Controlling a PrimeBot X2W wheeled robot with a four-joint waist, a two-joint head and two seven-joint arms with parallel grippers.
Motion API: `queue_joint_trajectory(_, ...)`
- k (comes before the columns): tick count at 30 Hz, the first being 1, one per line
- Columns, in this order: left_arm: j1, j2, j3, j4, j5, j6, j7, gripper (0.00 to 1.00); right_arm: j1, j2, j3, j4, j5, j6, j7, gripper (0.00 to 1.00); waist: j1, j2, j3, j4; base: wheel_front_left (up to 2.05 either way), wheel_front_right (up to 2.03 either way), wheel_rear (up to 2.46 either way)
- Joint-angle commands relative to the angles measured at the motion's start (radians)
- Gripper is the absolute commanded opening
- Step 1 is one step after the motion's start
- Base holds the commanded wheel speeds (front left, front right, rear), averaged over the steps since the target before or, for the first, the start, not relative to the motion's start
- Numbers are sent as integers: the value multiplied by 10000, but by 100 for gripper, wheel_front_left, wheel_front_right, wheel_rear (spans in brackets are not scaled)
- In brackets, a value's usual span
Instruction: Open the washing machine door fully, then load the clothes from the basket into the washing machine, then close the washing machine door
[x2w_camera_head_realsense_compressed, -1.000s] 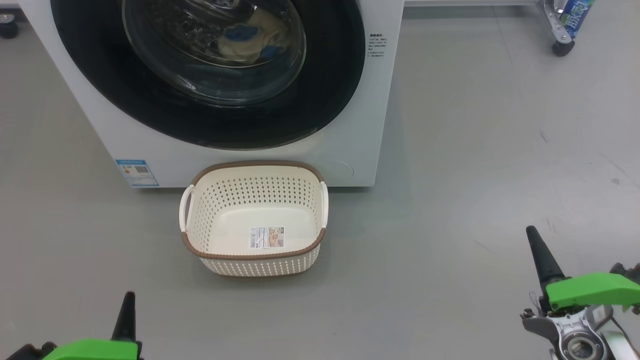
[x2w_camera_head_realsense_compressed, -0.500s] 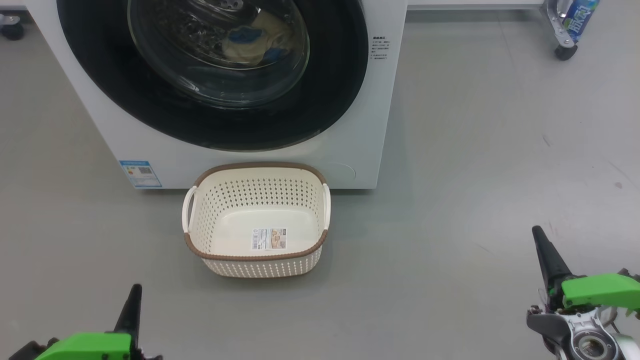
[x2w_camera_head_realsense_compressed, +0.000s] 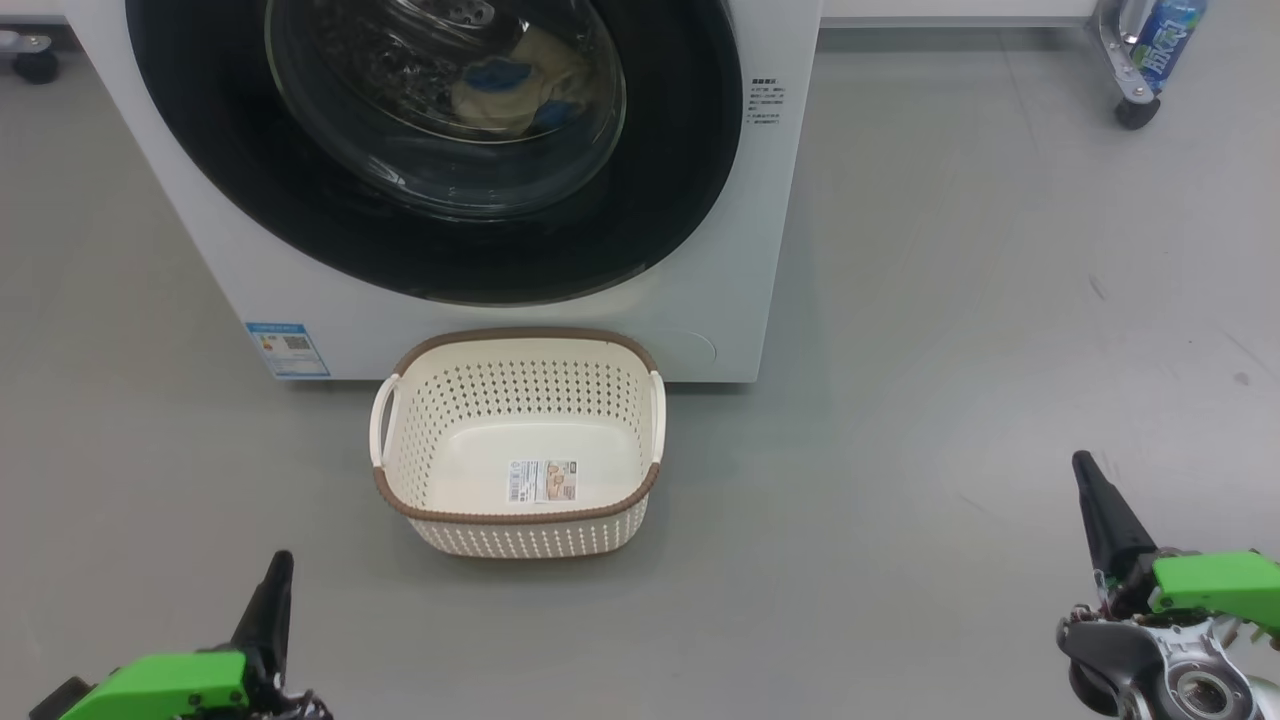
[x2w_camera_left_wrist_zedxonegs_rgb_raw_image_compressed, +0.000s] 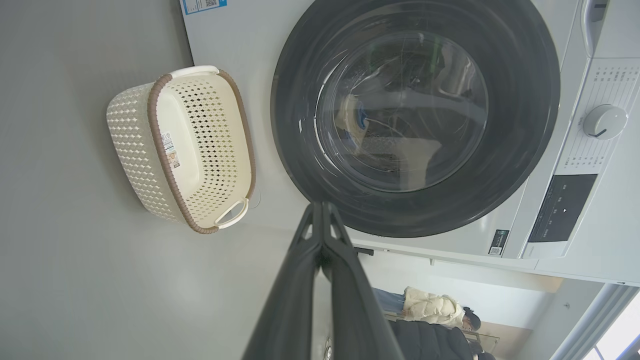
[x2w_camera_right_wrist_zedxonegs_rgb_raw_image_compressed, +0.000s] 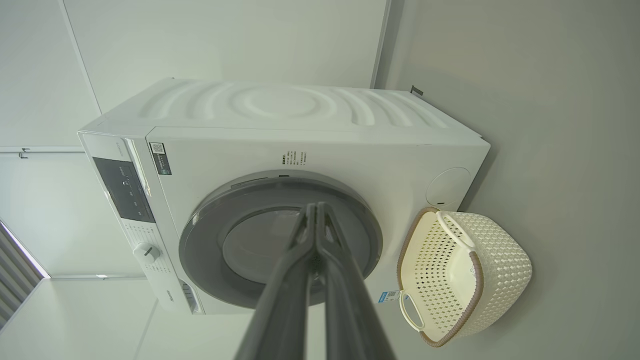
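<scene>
- Two grippers with long dark fingers hang low over the grey floor (x2w_camera_head_realsense_compressed: 900, 350), well apart. The left gripper (x2w_camera_head_realsense_compressed: 281, 566) and the right gripper (x2w_camera_head_realsense_compressed: 1084, 470) are both pressed together and grasp nothing.
- One big white front-loading washing machine (x2w_camera_head_realsense_compressed: 770, 250) stands ahead, and its one round door (x2w_camera_head_realsense_compressed: 680, 150) with a glossy black rim and glass centre is closed.
- Cream-yellow clothes (x2w_camera_head_realsense_compressed: 510, 85) with blue trim lie behind the glass; how many pieces, I cannot tell.
- One cream-white perforated plastic basket (x2w_camera_head_realsense_compressed: 520, 535) with a brown rim stands just before the machine. It has two white handles (x2w_camera_head_realsense_compressed: 379, 420) and one label sticker (x2w_camera_head_realsense_compressed: 543, 480) on its bare base.
</scene>
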Motion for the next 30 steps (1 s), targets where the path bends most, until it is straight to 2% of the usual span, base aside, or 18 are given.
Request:
queue_joint_trajectory(1,-529,74,349,-235,-223,-90,102,0,-550,-77,110,-293,212,-27,80,0,0,-1,-4,4,0,0,0)
queue_joint_trajectory(6,-620,55,370,-179,-750,-136,233,0,-555,-42,-5,-290,695,-29,224,0,0,-1,-26,33,0,0,0)
queue_joint_trajectory(30,-620,54,368,-180,-751,-136,232,0,-561,6,-73,-286,638,-29,279,0,0,-1,-26,33,0,0,0)
